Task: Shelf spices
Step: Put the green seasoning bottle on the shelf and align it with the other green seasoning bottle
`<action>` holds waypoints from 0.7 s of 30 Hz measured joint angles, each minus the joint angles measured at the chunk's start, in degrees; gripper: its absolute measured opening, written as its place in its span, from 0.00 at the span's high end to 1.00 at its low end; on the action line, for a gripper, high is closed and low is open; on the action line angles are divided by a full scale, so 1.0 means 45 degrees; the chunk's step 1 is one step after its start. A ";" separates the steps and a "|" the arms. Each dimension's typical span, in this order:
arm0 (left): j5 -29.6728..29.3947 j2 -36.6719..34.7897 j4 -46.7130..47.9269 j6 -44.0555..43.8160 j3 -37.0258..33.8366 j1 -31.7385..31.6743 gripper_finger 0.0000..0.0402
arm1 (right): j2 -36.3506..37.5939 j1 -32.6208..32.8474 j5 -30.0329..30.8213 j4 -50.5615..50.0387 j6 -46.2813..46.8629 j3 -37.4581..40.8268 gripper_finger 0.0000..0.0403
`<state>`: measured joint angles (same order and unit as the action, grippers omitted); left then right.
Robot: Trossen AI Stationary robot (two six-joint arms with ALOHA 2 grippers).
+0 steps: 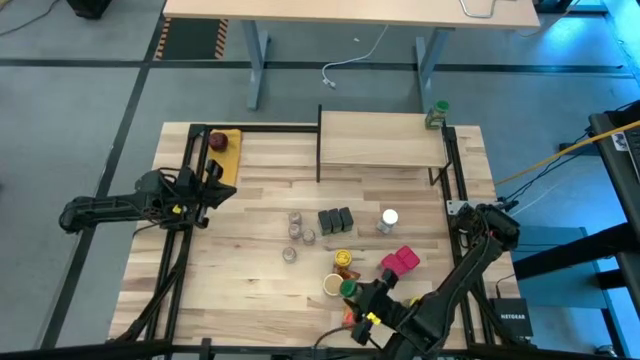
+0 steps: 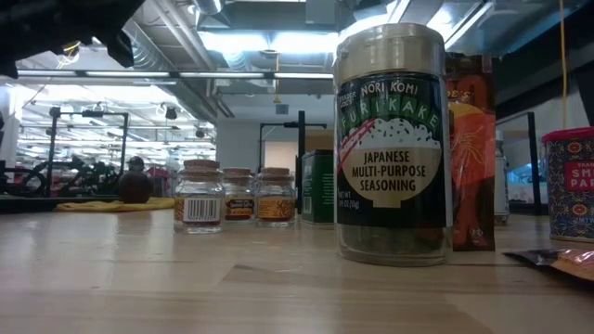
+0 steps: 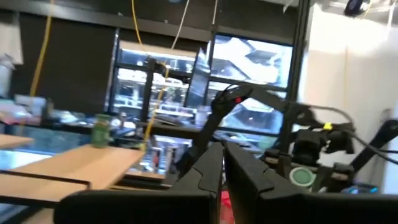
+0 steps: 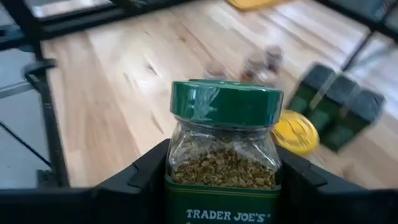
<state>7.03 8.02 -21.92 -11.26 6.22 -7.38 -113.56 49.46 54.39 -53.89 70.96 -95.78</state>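
Note:
My right gripper (image 1: 352,296) is near the table's front edge, shut on a spice jar with a green lid (image 4: 225,102) and a dried green filling. Other spices stand on the tabletop: small jars (image 1: 295,226), dark tins (image 1: 336,220), a white-lidded jar (image 1: 389,218), red boxes (image 1: 400,262), and a yellow-lidded jar (image 1: 343,259). The shelf (image 1: 382,138), a pale board on a black frame, stands at the far edge, with one green-lidded jar (image 1: 436,115) on its right end. My left gripper (image 3: 222,163) waits shut at the table's left side, holding nothing. My right gripper pinches the jar's glass body (image 4: 224,167) just below the lid, one finger (image 4: 144,180) on each side. The fingers come from the table's near right, slanting down. The jar stands upright in the hold, lifted off the table, with its base outside the picture.
A tall furikake jar (image 2: 392,148) and an orange packet (image 2: 471,153) stand close to the front edge. A dark red round thing on a yellow pad (image 1: 219,142) lies at the far left. Black frame rails (image 1: 180,250) run along both table sides.

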 joint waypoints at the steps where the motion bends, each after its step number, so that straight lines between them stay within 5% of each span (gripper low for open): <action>1: 0.0035 0.0002 0.0014 -0.0160 0.0000 0.0055 0.97 | 0.0010 -0.0089 0.0041 0.0513 -0.0472 0.0077 0.49; 10: 0.0033 0.1528 0.0180 -0.0167 0.0685 0.1353 0.99 | 0.0010 -0.0507 0.0860 0.2940 -0.3628 0.0397 0.49; 21: -0.0713 0.8349 0.0056 0.3646 0.5023 0.4226 1.00 | 0.0010 -0.0726 0.1495 0.2618 -0.4923 0.0397 0.49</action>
<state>3.83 45.59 -21.67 5.14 28.82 11.64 -113.51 46.19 61.12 -42.11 48.80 -94.00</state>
